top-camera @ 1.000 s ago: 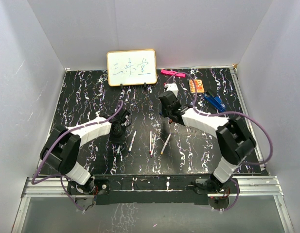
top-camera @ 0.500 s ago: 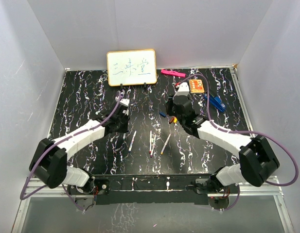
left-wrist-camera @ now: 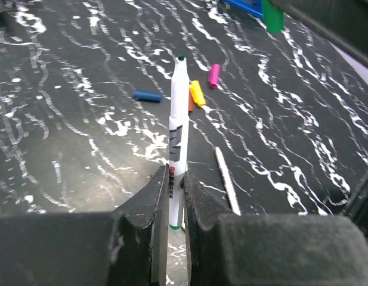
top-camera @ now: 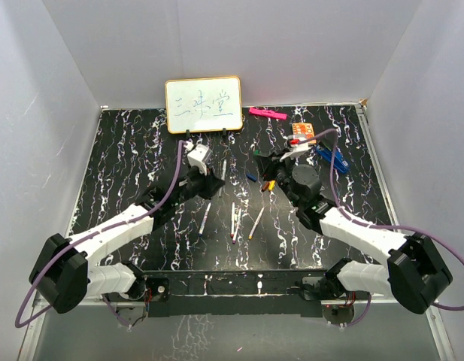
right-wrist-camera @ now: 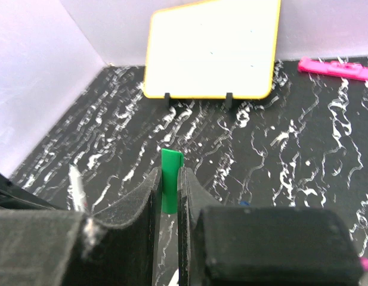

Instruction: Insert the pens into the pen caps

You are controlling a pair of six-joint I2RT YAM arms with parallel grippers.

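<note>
Above the black, white-veined worktop [top-camera: 126,158], our left jaws are clenched on a white-barrelled pen [left-wrist-camera: 178,137]. They grip it low on the barrel, so that it rises upright in the left wrist view with its dark green tip uppermost. Our right jaws are closed on a green cap [right-wrist-camera: 169,187], which stands up between the two fingers [right-wrist-camera: 142,208] in the right wrist view. From the overhead camera we see both arms stretched toward the middle of the worktop. The held pen and the held cap are near each other but apart.

Four loose caps lie on the worktop beyond the held pen. They are a blue cap [left-wrist-camera: 147,95], a yellow cap [left-wrist-camera: 197,93], a reddish cap [left-wrist-camera: 191,106] just beside the yellow one and partly hidden by the barrel, and a magenta cap [left-wrist-camera: 213,75].

Closer to the arm bases we see three more lying loose: one pen [top-camera: 206,218] to the left, a second pen [top-camera: 233,220] in the middle and a third pen [top-camera: 256,222] to the right.

Along the far edge stands a whiteboard [top-camera: 204,104] with blue writing. A pink utility knife lies to its right, and an orange card [top-camera: 303,134] is near that. A blue object [top-camera: 333,158] lies just to the right of the card, though we cannot tell what it is.
</note>
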